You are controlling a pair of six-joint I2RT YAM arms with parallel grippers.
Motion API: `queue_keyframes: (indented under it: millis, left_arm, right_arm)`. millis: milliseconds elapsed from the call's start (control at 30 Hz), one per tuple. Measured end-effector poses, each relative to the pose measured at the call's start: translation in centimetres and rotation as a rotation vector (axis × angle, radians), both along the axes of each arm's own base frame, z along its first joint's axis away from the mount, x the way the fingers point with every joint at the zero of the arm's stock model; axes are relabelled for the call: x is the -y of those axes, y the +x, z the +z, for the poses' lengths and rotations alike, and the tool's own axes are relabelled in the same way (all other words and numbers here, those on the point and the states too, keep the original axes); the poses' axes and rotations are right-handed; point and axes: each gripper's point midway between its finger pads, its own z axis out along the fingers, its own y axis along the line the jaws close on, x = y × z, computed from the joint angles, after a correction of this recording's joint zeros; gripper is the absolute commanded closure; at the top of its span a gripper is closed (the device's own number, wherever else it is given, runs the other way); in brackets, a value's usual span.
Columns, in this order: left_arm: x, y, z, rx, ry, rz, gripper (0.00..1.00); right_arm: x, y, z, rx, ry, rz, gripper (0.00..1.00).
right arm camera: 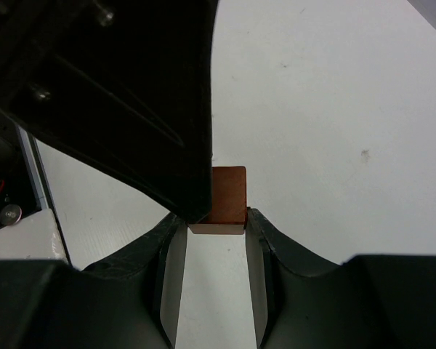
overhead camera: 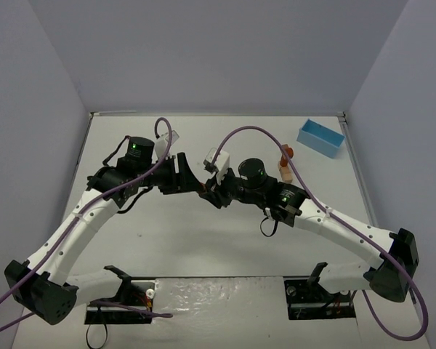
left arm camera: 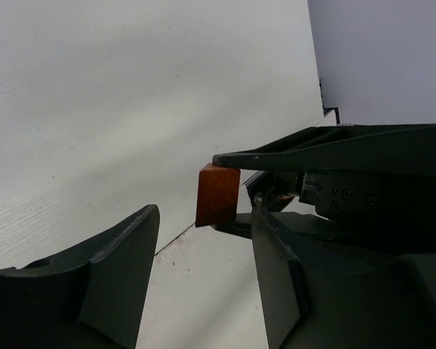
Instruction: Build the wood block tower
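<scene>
Right gripper (right arm camera: pixel 216 240): clamped on block (right arm camera: pixel 227 195), apparently presenting it for handover. Left gripper (left arm camera: pixel 202 233): jaws apart, straddling that block, no grip visible. Tower (overhead camera: pixel 285 163): small stack, reddish top, near box (overhead camera: pixel 321 138), well apart from both grippers.

**Centre crowded, open table around it**

The left gripper (overhead camera: pixel 196 179) and right gripper (right arm camera: pixel 212 218) meet tip to tip at mid-table. The orange block (right arm camera: pixel 225 195) pinched in the right's jaws fills the space between them. At the far right, the wood block tower (overhead camera: pixel 285 161) and blue box (overhead camera: pixel 321 138) stand near each other, and a purple cable (overhead camera: pixel 254 132) arches past the tower. Bare table (overhead camera: pixel 167 240) lies open nearer the bases and far left.
</scene>
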Motion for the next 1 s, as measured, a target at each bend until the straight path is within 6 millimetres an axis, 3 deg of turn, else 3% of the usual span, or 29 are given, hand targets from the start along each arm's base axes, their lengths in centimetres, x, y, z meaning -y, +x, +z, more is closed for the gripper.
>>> queue_keyframes:
  millis: [133, 333, 533, 567, 733, 867, 1000]
  left_arm:
    - [0.4, 0.1, -0.5, -0.027, -0.023, 0.016, 0.61]
    - [1.2, 0.1, 0.2, -0.028, -0.070, 0.013, 0.71]
    - [1.8, -0.1, 0.7, -0.024, -0.109, 0.001, 1.00]
    - [1.9, -0.2, 0.7, -0.025, -0.113, 0.000, 1.00]
    - [1.8, -0.5, 0.0, -0.026, -0.116, 0.004, 1.00]
    - [1.1, -0.7, -1.4, -0.031, -0.086, 0.031, 1.00]
    - [0.1, -0.6, -3.5, -0.044, -0.012, 0.076, 1.00]
  right_arm:
    - [-0.2, -0.5, 0.4, -0.002, 0.013, 0.008, 1.00]
    - [-0.1, -0.7, 0.9, 0.003, 0.024, 0.008, 1.00]
    - [0.0, -0.8, 1.1, 0.002, 0.029, 0.004, 0.97]
    - [0.1, -0.8, 1.1, 0.002, 0.030, 0.003, 0.93]
    - [0.1, -1.0, 0.5, -0.011, 0.024, 0.004, 0.50]
    - [0.2, -1.0, -0.4, -0.020, 0.023, -0.012, 0.23]
    - [0.9, -0.9, -2.8, -0.056, -0.009, -0.052, 0.14]
